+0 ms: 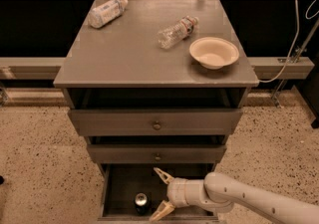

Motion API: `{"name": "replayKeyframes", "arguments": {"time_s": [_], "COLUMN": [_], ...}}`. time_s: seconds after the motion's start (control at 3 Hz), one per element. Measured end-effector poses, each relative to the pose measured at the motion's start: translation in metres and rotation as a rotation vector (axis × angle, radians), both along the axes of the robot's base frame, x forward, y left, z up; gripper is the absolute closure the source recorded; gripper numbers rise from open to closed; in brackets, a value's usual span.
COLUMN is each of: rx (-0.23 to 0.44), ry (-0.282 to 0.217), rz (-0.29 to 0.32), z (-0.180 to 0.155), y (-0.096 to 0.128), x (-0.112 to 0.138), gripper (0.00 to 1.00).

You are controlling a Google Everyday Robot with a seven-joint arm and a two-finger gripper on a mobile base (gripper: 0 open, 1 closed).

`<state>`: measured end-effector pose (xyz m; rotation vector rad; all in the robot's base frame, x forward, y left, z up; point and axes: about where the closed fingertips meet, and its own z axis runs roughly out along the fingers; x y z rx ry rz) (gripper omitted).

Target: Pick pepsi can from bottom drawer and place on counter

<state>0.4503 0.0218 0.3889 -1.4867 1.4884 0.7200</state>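
Note:
The pepsi can (pixel 141 202) stands upright in the open bottom drawer (pixel 115 193), near its front left, its silver top showing. My gripper (pixel 160 194) hangs over the drawer just right of the can, open, one finger pointing up-left and the other down-left. Nothing is between the fingers. The white arm reaches in from the lower right. The grey counter (pixel 134 54) tops the cabinet above.
On the counter lie two clear plastic bottles (pixel 106 12) (pixel 177 32) and a cream bowl (pixel 214 52) at the right. Two shallower drawers with round knobs (pixel 156 125) sit above the open one. Speckled floor surrounds the cabinet; a cable (pixel 294 44) hangs at the right.

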Motion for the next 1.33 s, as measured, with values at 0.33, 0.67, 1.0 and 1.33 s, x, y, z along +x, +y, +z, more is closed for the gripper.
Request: {"name": "replayKeyframes", "arguments": {"time_s": [0.33, 0.67, 1.0, 1.33], "rx": [0.0, 0.041, 0.132, 0.125], "ry": [0.0, -0.013, -0.031, -0.015], "rz": [0.0, 0.034, 0.072, 0.072], "z": [0.0, -0.011, -0.048, -0.055], "y": [0.0, 0.011, 0.028, 0.034], "x": [0.0, 0.0, 0.011, 0.017], "gripper": [0.0, 0.0, 0.0, 0.0]}}
